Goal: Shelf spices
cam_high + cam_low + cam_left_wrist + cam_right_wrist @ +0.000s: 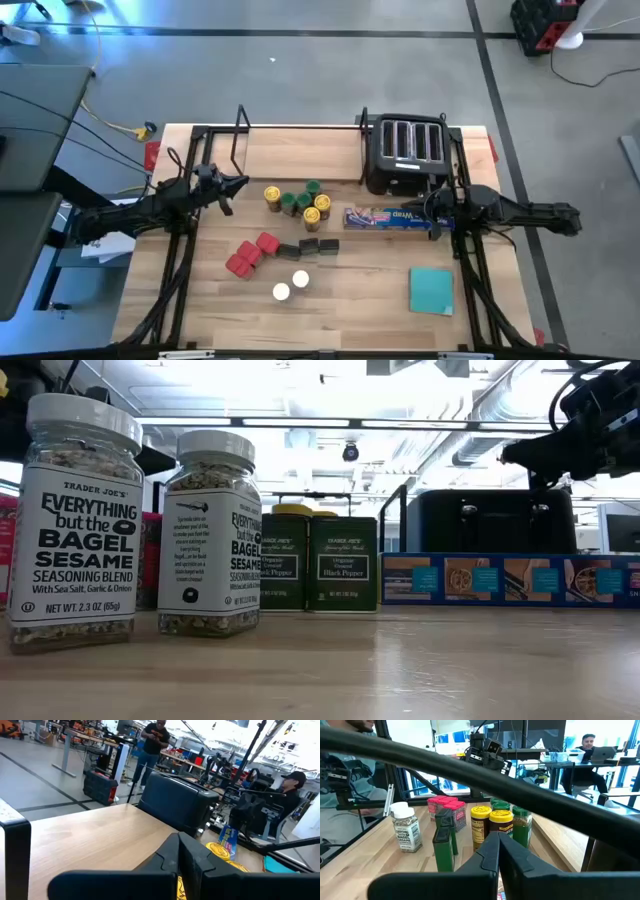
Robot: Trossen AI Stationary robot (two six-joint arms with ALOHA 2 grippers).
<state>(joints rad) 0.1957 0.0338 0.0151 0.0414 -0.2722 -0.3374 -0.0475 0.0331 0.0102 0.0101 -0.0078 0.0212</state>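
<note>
**Spices waiting, both arms idle**

Both end effectors are hovering empty with fingers pressed together: the left end effector (238,182) beside the cluster, the right end effector (432,207) over the blue box (388,217). The spices (298,202) are sitting mid-worktop (350,300), none yet on the wire shelf (240,128) at the far edge. They are standing tightly packed, so a reach risks toppling neighbours. Round glass jars (72,520) look smooth, possibly slipping; square tins (245,257) offer flatter faces.

High view looks straight down; low view sits close behind white-capped jars (75,520).
</note>
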